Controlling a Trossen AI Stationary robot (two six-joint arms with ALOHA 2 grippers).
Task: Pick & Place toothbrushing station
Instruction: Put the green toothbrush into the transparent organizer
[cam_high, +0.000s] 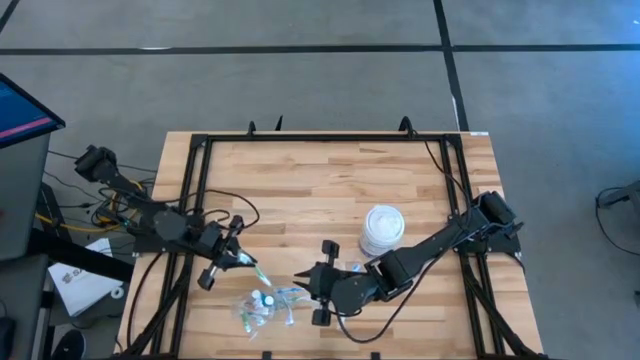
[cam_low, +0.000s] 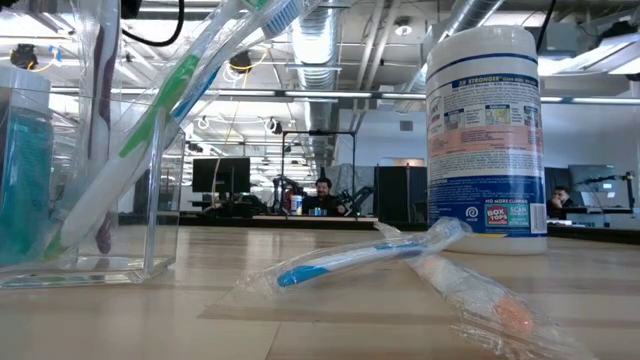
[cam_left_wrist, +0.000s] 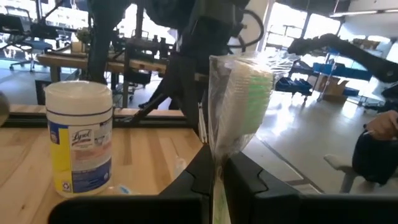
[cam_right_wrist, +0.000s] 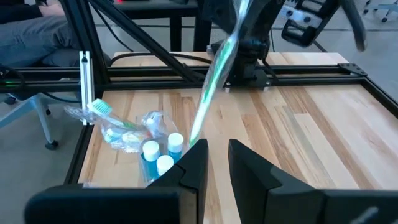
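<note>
My left gripper (cam_high: 243, 260) is shut on a green-bristled toothbrush (cam_left_wrist: 245, 93) in a clear wrapper, held above the table's near left part. The brush (cam_right_wrist: 214, 74) slants toward my right gripper (cam_right_wrist: 216, 155). That gripper hovers just right of it (cam_high: 303, 278), its fingers a little apart with bare wood showing between them. Below them, three blue white-capped bottles (cam_right_wrist: 158, 152) stand beside crinkly clear plastic (cam_right_wrist: 127, 134) holding another toothbrush (cam_right_wrist: 99, 107). In the low view, two wrapped toothbrushes (cam_low: 350, 260) lie flat on the table. My left gripper pinches the wrapped toothbrush between its two shut fingers, at the wrapper's lower part (cam_left_wrist: 216, 167). The bristle end (cam_left_wrist: 249, 87) sticks out past the fingertips. The fingers come in about level from the table's left. The brush is lifted clear of the table.
A white wipes canister (cam_high: 382, 230) stands right of centre. In the low view a clear holder (cam_low: 90, 150) with green and blue toothbrushes leaning in it stands at the left. A black frame (cam_high: 200, 150) runs round the table. Bare wood lies toward the far edge.
</note>
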